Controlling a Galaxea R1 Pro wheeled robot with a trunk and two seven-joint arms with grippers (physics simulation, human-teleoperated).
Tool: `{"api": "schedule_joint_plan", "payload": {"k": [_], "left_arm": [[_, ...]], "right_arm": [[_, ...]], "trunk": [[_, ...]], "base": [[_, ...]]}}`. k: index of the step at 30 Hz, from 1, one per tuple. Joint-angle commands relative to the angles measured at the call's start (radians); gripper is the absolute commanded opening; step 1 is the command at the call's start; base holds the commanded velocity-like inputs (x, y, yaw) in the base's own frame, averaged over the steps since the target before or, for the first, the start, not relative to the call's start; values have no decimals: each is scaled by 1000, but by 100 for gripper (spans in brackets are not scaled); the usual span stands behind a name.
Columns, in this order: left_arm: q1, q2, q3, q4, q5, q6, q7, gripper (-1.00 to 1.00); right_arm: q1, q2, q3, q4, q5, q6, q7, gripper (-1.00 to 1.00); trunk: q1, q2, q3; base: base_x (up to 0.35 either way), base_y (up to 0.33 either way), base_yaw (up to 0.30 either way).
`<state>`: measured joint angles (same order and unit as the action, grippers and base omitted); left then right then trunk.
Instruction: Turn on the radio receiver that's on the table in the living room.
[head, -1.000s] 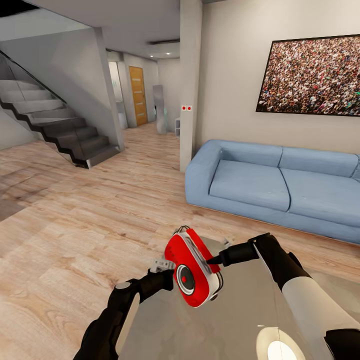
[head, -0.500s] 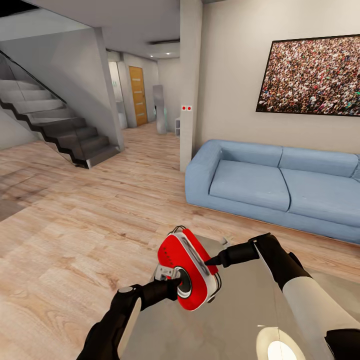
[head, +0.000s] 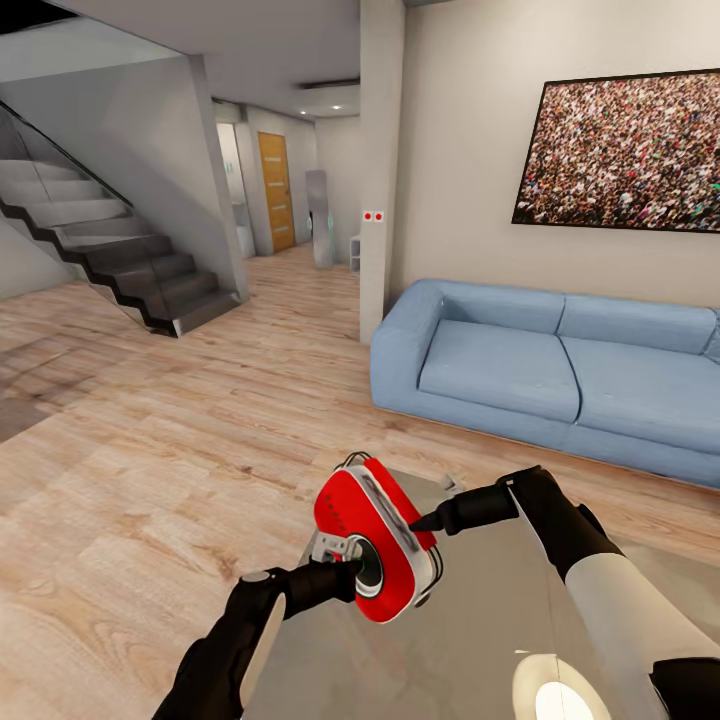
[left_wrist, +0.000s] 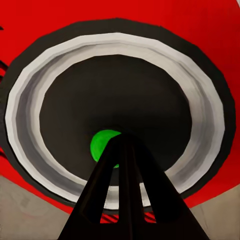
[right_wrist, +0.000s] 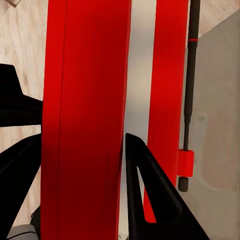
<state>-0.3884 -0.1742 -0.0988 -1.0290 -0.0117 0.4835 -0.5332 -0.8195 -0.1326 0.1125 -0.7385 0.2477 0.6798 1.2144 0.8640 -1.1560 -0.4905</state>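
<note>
Left claw (head: 352, 568) covering radio receiver (head: 375, 540) dial

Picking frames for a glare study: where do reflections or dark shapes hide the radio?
Head view: the table mirrors a bright lamp glow near the right arm. Left wrist view: the left gripper, a black silhouette, partly covers the radio receiver dial's green dot. Right wrist view: a dark finger crosses its grey band.

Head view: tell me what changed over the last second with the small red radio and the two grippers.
The left gripper moved forward onto the dark round dial on the face of the small bright-red radio receiver, its fingertip now at the dial's green centre. The radio turned slightly and shifted left. The right gripper stayed clamped on the radio's side, above the glossy grey table; the blue sofa is unchanged.
</note>
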Motion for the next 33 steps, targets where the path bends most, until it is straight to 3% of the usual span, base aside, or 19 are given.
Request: {"api": "schedule_joint_plan", "payload": {"k": [1, 7, 13, 15, 18, 21, 24, 28, 29, 30, 33], "left_arm": [[-1, 0, 1, 0, 3, -2, 1, -100], [-1, 0, 2, -2, 4, -16, 0, -100], [-1, 0, 5, -7, 3, -26, 13, -100], [-1, 0, 10, -6, 1, -25, 98, -100], [-1, 0, 20, -4, 2, -22, 194, -100], [0, 0, 36, -1, 5, -19, 227, -100], [1, 51, 111, 8, 10, -18, 244, -100], [2, 74, 303, 79, 4, -20, 269, -100], [2, 78, 356, 95, 4, -21, 283, -100], [3, 88, 437, 116, 2, -22, 314, -100], [4, 113, 572, 152, 1, -24, 373, -100]], "right_arm": [[0, 1, -1, -1, -11, 12, 50, -100], [0, 1, 1, -1, -6, 12, 42, -100], [0, 1, 2, -2, -1, 12, -108, -100], [0, 1, 1, -2, -1, 13, -218, -100], [0, 1, 1, -2, -1, 15, -282, -100], [0, 1, 1, -3, -1, 17, -306, -100], [0, 1, 1, -4, -1, 20, -334, -100], [0, 1, 1, -7, 0, 24, -370, -100], [0, 1, 1, -7, 0, 25, -374, -100], [0, 1, 1, -8, 1, 26, -378, -100], [0, 1, 1, -8, 1, 27, -386, -100]], "trunk": [[0, 0, 0], [0, 0, 0], [0, 0, 0], [0, 0, 0], [0, 0, 0], [0, 0, 0], [0, 0, 0], [0, 0, 0], [0, 0, 0], [0, 0, 0], [0, 0, 0]], "base": [[0, 0, 0], [0, 0, 0], [0, 0, 0], [0, 0, 0], [0, 0, 0], [0, 0, 0], [0, 0, 0], [0, 0, 0], [0, 0, 0], [0, 0, 0], [0, 0, 0]]}}
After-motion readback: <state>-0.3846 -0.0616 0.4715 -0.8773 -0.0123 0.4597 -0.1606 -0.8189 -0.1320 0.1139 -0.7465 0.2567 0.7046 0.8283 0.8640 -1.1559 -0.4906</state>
